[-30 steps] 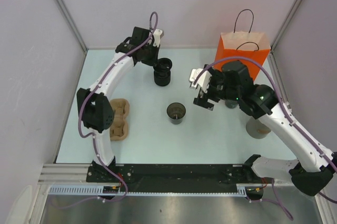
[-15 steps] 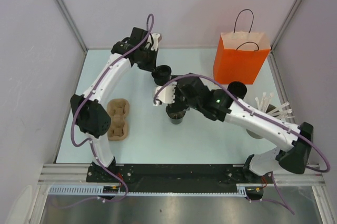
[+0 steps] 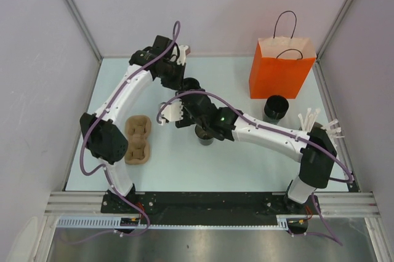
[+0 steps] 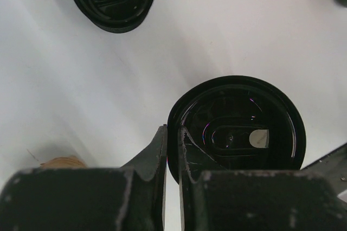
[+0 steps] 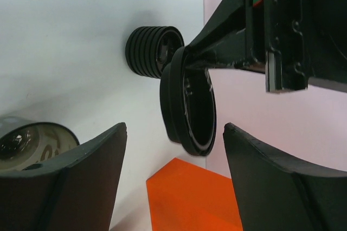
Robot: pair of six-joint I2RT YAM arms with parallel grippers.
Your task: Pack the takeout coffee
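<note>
My left gripper (image 3: pixel 180 77) is at the back of the table, shut on the rim of loose black takeout coffee cup (image 3: pixel 190 83) lids. In the left wrist view the fingers (image 4: pixel 160 145) pinch that rim, and the round lid (image 4: pixel 238 125) shows from above. My right gripper (image 3: pixel 167 113) is open and empty, reaching across to the left. In the right wrist view its jaws (image 5: pixel 173 128) stand wide apart, with the held lids (image 5: pixel 187 101) and a separate ribbed stack of lids ahead of them. A black cup (image 3: pixel 205 135) stands mid-table, partly under my right arm. A second cup (image 3: pixel 276 107) stands by the bag.
An orange paper bag (image 3: pixel 282 68) with handles stands at the back right. A brown pulp cup tray (image 3: pixel 136 139) lies at the left. White sticks (image 3: pixel 308 119) of the grey tub show at the right, behind my right elbow. The middle cup also shows in the right wrist view (image 5: pixel 32 144).
My right arm has swung from beside the orange bag across the table to the left, ending close to the left gripper's lids. The left gripper has kept its hold and shifted slightly.
</note>
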